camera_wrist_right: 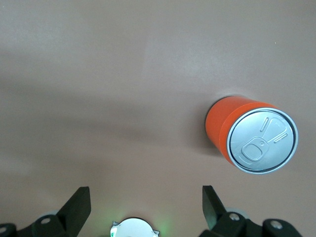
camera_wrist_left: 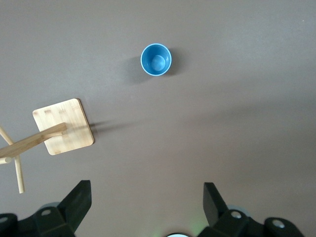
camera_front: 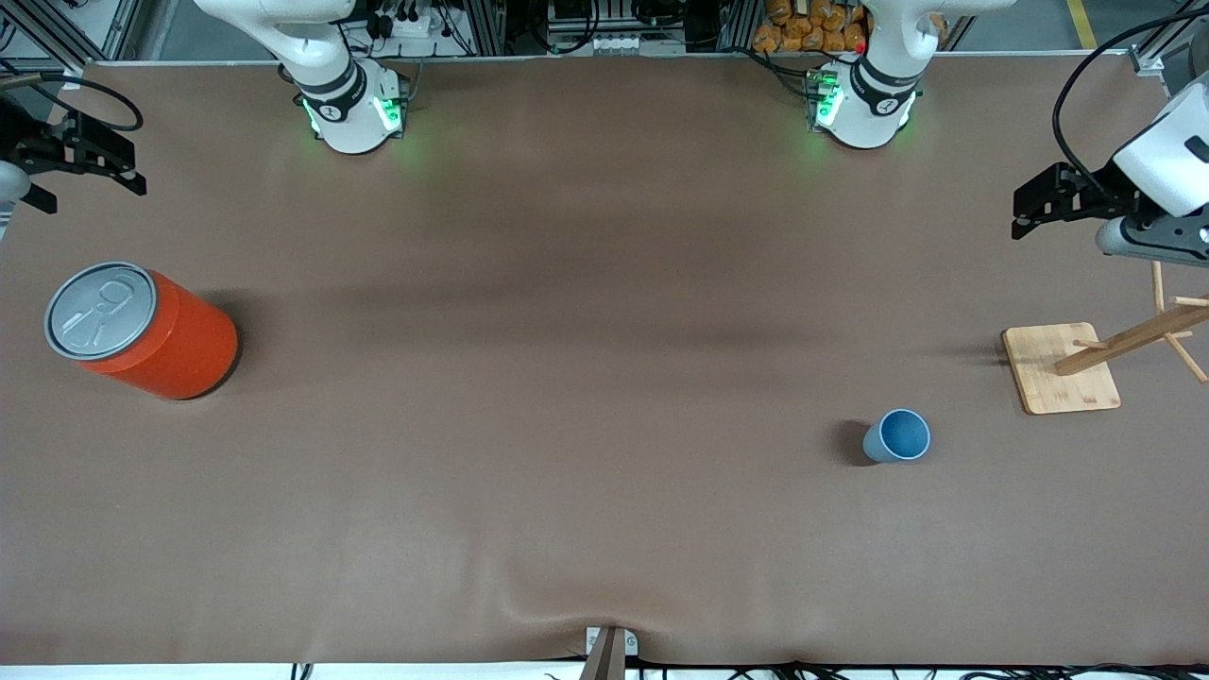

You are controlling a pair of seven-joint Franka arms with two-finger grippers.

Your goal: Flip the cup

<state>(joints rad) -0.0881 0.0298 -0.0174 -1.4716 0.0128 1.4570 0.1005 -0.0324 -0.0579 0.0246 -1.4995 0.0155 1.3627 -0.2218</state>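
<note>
I'm seeing the light-blue cup sitting upright on the tabletop, well apart from my left gripper's wide-open fingers; right gripper waiting, fingers wide.

left hand spread wide, right hand likewise

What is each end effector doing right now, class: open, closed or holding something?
Left end effector: open, empty, above the table near the wooden stand.
Right end effector: open, empty, above the orange can.

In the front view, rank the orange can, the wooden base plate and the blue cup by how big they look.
1. Orange can, clearly largest.
2. Wooden base plate.
3. Blue cup, smallest.
</note>
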